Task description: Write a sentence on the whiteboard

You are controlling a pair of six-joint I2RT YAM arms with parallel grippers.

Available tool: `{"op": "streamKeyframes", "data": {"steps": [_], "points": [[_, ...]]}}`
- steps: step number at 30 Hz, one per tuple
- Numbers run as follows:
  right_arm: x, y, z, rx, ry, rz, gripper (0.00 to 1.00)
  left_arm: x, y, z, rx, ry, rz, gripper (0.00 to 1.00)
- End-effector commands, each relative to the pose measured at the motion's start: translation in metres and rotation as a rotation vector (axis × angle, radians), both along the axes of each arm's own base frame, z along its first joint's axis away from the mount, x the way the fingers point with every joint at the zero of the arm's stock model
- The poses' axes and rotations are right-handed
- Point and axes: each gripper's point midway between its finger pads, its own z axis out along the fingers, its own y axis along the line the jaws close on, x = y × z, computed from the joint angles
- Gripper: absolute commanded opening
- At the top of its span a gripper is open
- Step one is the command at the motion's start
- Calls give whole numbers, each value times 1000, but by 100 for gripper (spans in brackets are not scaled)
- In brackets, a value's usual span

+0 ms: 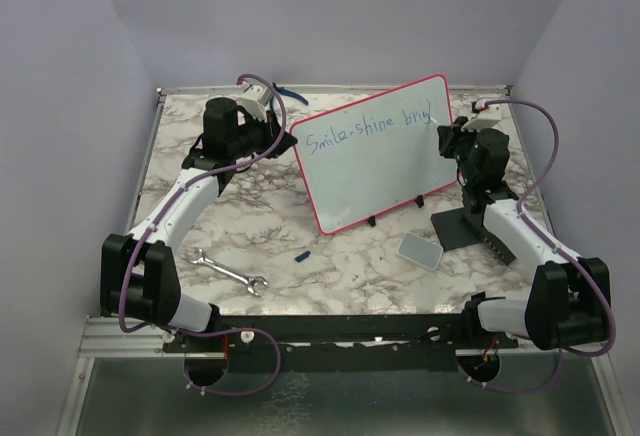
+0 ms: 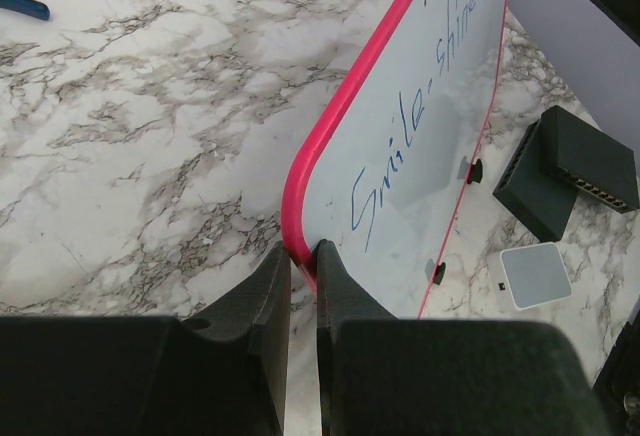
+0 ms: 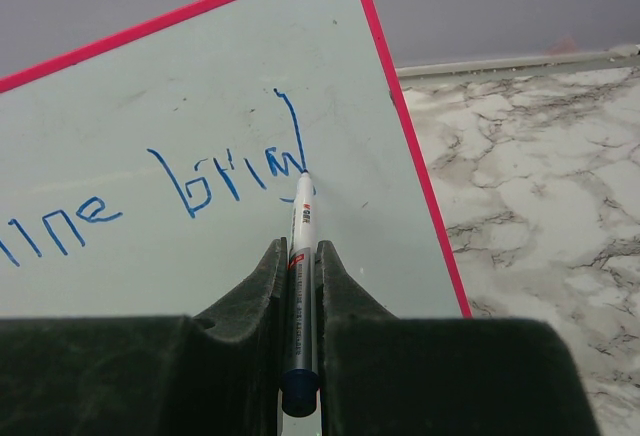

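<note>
Whiteboard (image 1: 380,156) is standing propped at a tilt on its small black feet, mid-bench (image 1: 330,256), slightly right of centre. Left jaws are pinching its red frame at the rounded corner nearest the start of the writing, bracing it. Right jaws are pressing together on the barrel of a thin white marker (image 3: 300,218), with the tip touching the board near its right edge.

The sentence (image 1: 375,134) is running in one blue line across the upper part, reading "Smile-shine brig" plus a tall stroke at the tip. The last word is looking unfinished.

Handling, judging: the board is looking light and stiff with a glossy, slippery face, so pen pressure is likely sliding or tipping it. The frame edge is the sensible hold, not the face. The marker is slim and smooth and is likely twisting in the grip if pushed hard, so a light touch is suiting it.

Wrench (image 1: 228,273), blue cap (image 1: 303,255) and grey pad (image 1: 420,250) are lying apart in front of the board. A black stand (image 1: 462,228) is sitting beside the pad.
</note>
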Motion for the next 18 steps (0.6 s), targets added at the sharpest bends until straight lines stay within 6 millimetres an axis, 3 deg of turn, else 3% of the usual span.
{"op": "streamKeyframes", "data": {"steps": [1,11,18], "points": [[1,-2,16,7,-40,-7,1,-2,1,14,9,-68,-25,0],[12,-2,37,-4,-86,-5,1,-2,1,14,10,-68,-25,0],[13,-8,30,-15,-70,-39,1,-2,1,13,11,-68,-25,0]]}}
